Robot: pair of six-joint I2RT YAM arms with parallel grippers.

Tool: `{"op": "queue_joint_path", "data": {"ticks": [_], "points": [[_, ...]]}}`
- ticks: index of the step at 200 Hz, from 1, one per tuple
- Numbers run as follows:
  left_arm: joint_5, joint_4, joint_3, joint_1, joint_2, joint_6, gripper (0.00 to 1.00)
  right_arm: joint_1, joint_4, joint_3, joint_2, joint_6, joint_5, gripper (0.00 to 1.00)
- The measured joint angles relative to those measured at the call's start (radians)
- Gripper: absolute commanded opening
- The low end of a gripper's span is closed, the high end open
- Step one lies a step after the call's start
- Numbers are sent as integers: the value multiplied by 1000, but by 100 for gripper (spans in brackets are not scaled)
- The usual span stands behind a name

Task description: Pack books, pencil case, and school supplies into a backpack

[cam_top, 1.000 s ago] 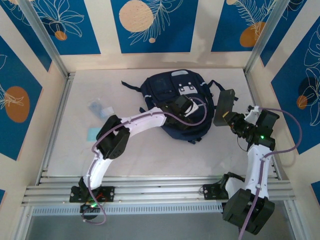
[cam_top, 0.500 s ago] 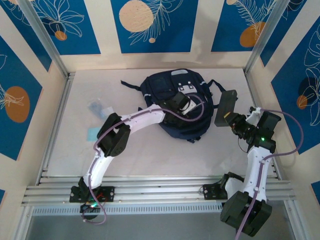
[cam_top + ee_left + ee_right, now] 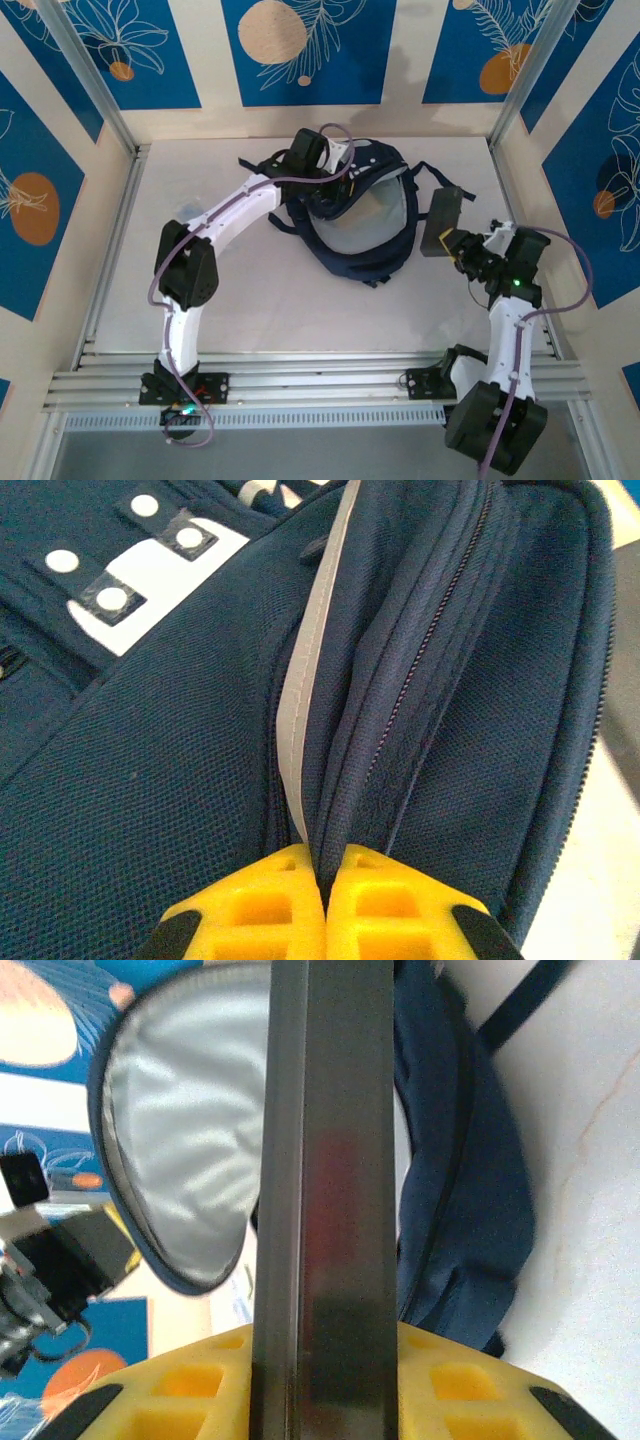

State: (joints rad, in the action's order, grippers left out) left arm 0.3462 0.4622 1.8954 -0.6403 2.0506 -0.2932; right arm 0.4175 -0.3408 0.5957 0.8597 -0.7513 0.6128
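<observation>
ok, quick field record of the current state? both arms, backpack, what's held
left fingers: shut, pinching backpack fabric beside the zipper
right fingers: shut on pencil case
backpack: front flap lifted, main compartment open, grey lining showing
pencil case: off the table, right of the backpack in the top view, not yet inside

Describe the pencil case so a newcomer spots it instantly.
Find the navy backpack mid-table, flap raised to show grey lining. Just to its right, the right gripper holds the pencil case. It is a slim, rigid, dark grey-black oblong, unlike the soft blue bag.
</observation>
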Motion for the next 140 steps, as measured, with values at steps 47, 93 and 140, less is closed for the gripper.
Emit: {"op": "queue_joint_path", "data": {"ticks": [47,93,140], "points": [[54,11,49,0,29,-27,0,-330,169,-33,81,-108,-64,17],[92,23,56,-2,31,-27,0,-490,375,-9,348,-195,-126,17],[122,66,107,-12,33,12,0,-586,603,110,633,-252,-142,17]]}}
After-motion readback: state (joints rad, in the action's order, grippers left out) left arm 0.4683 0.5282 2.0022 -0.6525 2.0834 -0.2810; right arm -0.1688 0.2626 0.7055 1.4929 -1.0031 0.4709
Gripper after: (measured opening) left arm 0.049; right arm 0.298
